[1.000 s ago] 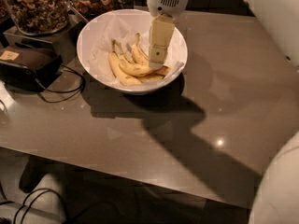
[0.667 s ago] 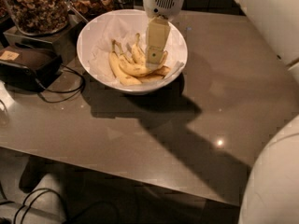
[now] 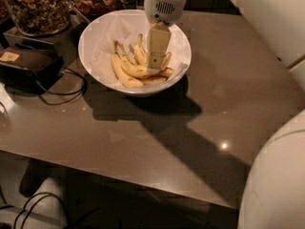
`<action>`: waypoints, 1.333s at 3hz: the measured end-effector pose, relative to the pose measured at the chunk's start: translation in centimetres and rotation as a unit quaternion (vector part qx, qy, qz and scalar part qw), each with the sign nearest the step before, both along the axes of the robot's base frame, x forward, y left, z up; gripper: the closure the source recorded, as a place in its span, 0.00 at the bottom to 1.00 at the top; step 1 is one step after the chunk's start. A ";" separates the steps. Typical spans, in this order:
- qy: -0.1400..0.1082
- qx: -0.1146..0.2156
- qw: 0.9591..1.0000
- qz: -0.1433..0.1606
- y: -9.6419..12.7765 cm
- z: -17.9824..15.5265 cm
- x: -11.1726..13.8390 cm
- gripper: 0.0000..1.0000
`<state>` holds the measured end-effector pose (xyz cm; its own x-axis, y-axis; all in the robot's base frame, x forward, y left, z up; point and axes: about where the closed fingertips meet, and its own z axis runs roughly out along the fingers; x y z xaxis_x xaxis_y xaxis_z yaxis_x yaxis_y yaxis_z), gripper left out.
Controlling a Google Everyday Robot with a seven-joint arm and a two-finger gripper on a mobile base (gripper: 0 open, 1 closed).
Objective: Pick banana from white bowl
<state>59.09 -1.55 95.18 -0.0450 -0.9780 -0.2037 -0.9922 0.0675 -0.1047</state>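
The tool [image 3: 156, 61] hangs straight down inside the white bowl [image 3: 97, 30], its tip right at the bunch of bananas [image 3: 127, 71]. Whether it is apart, I cannot tell from here, but it is not clamped on anything. The bananas lie on the paper lining [image 3: 102, 61], toward the near side of the bowl. The bowl sits on the brown surface [image 3: 214, 104]. Behind the bowl stand two glass jars of nuts [image 3: 35, 6], and just to its left lies a dark box [image 3: 28, 66] with a cable.
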 end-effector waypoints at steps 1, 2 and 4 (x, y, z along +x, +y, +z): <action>0.006 -0.001 1.000 0.004 0.3 -0.5 -0.2 0.10; 0.012 0.000 1.000 0.005 0.4 -0.8 -0.3 0.10; 0.021 0.004 1.000 -0.004 0.0 -1.3 -0.1 0.14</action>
